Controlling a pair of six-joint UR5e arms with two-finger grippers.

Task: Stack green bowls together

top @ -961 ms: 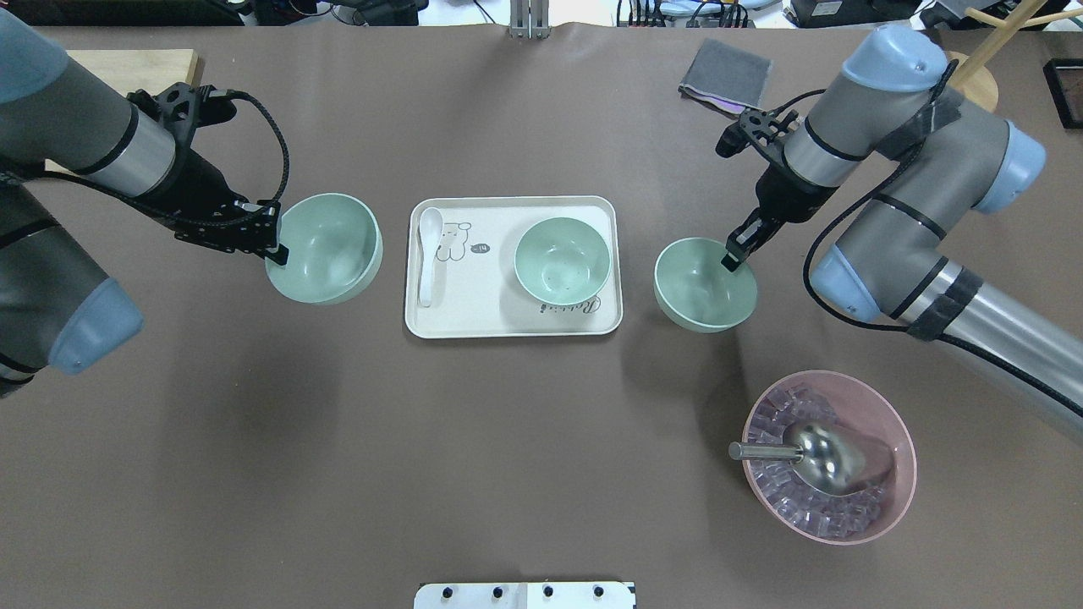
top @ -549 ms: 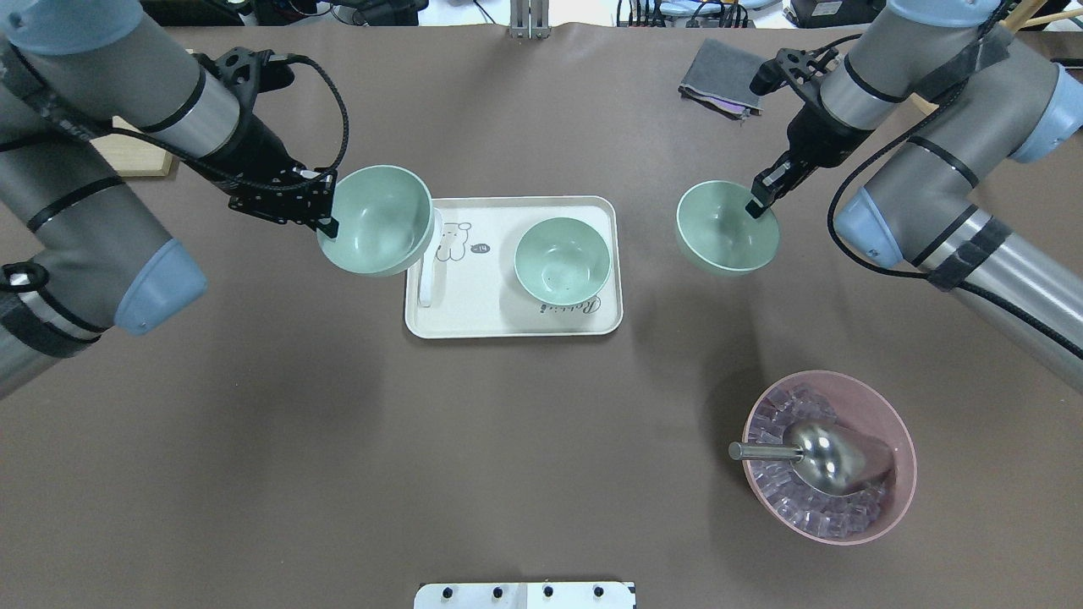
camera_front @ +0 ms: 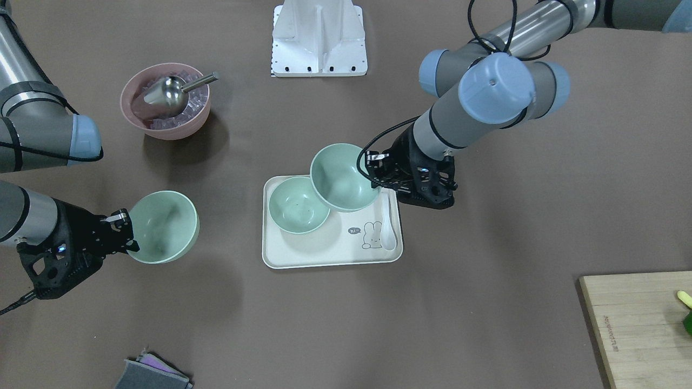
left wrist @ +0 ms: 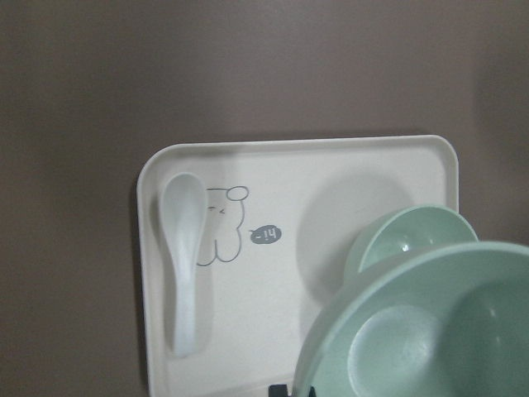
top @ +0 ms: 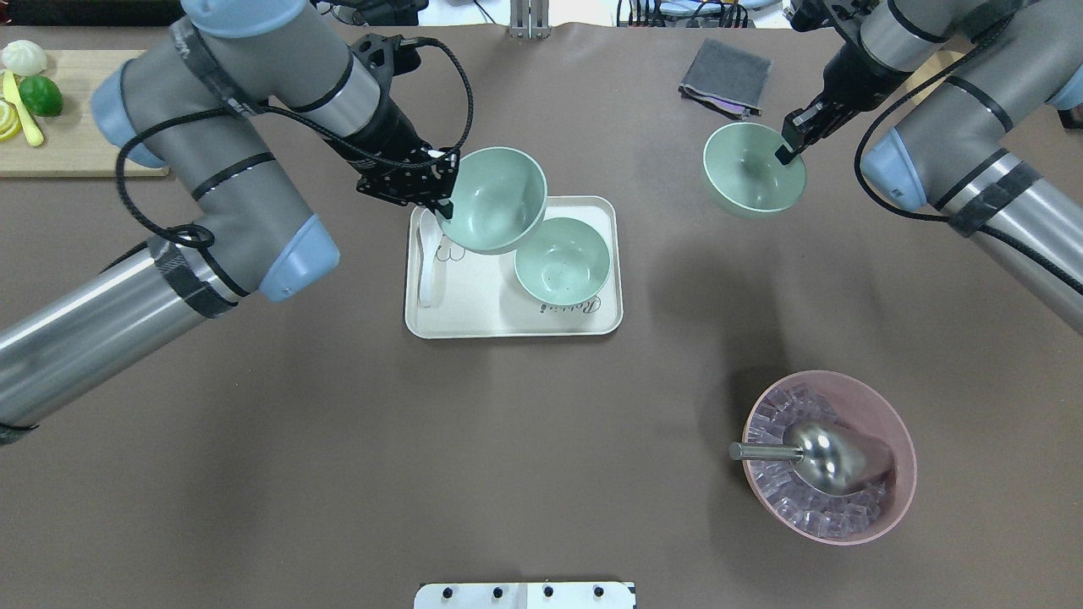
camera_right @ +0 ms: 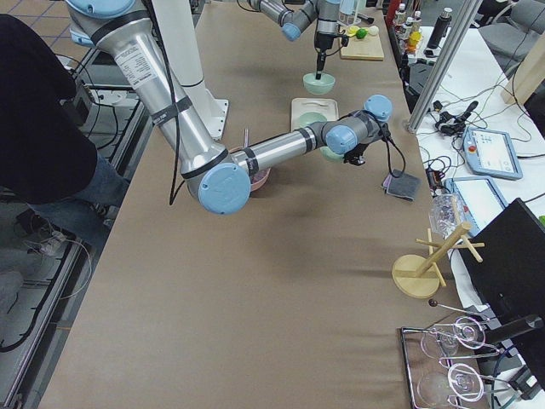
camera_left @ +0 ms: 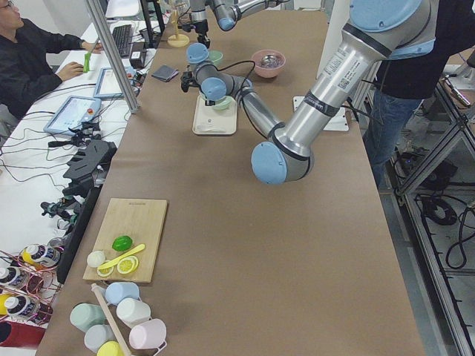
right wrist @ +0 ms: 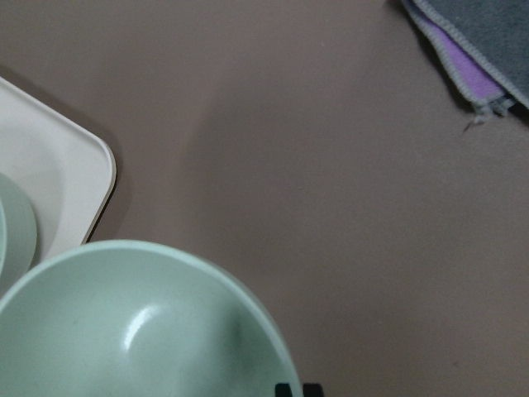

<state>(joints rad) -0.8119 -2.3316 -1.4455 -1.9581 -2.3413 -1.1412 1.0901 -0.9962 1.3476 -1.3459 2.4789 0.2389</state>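
One green bowl stands on the right half of the cream tray. My left gripper is shut on the rim of a second green bowl and holds it raised over the tray, overlapping the tray bowl's left edge. In the left wrist view the held bowl is in front of the tray bowl. My right gripper is shut on the rim of the third green bowl, held above the table to the right of the tray. That bowl also shows at the lower left of the right wrist view.
A white spoon lies on the tray's left side. A pink bowl with ice and a metal scoop stands at the near right. A grey cloth lies at the far right, and a cutting board with fruit at the far left.
My left arm has carried its bowl to the right, over the tray. My right arm has lifted its bowl toward the table's far side. The tray bowl has not moved.
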